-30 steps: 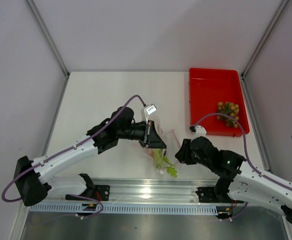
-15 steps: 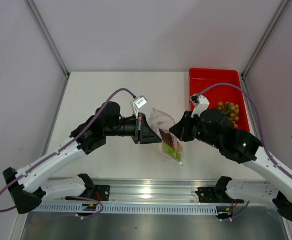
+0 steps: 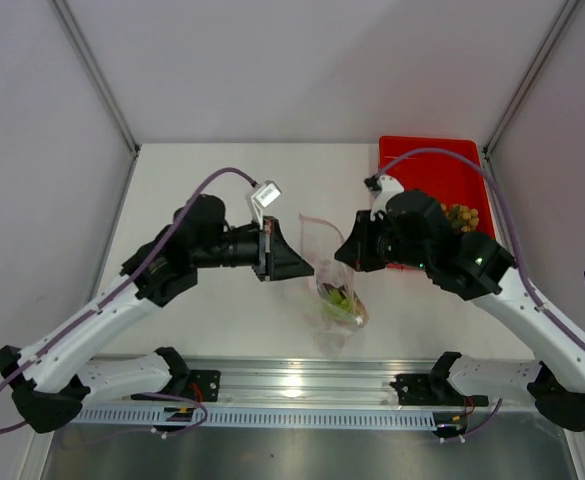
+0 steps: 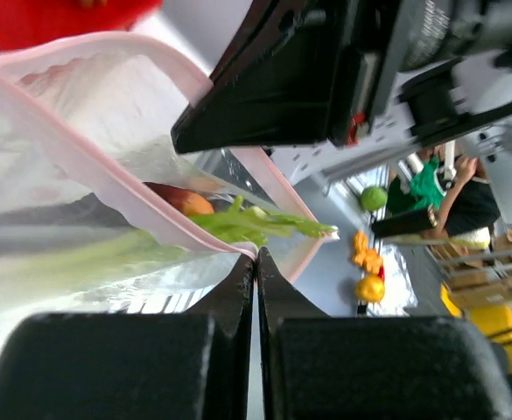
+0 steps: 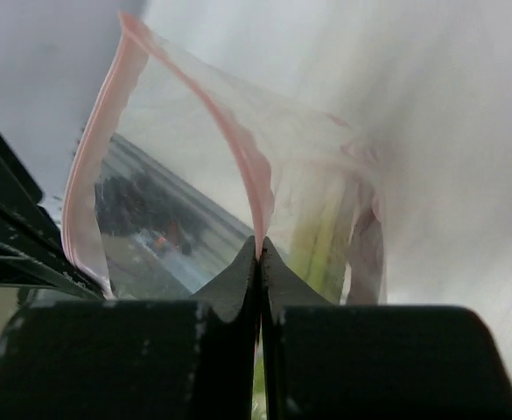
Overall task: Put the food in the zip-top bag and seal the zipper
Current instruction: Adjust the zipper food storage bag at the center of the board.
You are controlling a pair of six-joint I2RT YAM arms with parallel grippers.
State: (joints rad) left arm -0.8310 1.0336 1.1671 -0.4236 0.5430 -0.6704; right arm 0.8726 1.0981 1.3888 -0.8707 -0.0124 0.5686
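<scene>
Above the near surface (image 3: 202,180), the zip-top bag (image 3: 322,245) hung with stalk (image 3: 340,301) and wedge (image 4: 189,203) inside, left jaws and right jaws each clamped on its rim, grapes (image 3: 462,216) lying in the far-right red tray (image 3: 422,165).

Bright, even light; both wrist views blur close up, sheen on the zip-top bag (image 4: 80,105).

No text, label, brand or number can be read — not in any view.

White-shelled arms (image 3: 102,322) with black joints (image 3: 197,215) and purple cables (image 3: 230,171).
</scene>
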